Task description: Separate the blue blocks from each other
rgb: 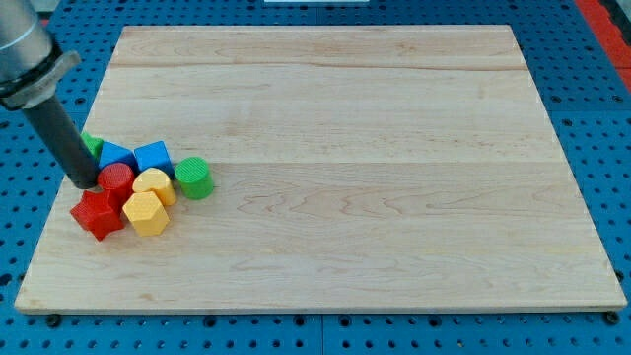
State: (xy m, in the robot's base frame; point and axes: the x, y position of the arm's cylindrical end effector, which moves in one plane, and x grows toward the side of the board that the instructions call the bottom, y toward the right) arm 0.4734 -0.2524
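Note:
Two blue blocks touch each other at the board's left side: one [116,156] on the left and a blue cube [153,158] to its right. My tip [85,184] stands just left of the cluster, beside the left blue block and the red cylinder [116,180]. The rod comes down from the view's top left and hides part of a green block [93,145] behind it.
Packed around the blue blocks are a yellow block [155,184], a yellow hexagonal block [146,213], a red star-shaped block [97,214] and a green cylinder [194,177]. The wooden board [375,148] lies on a blue perforated table.

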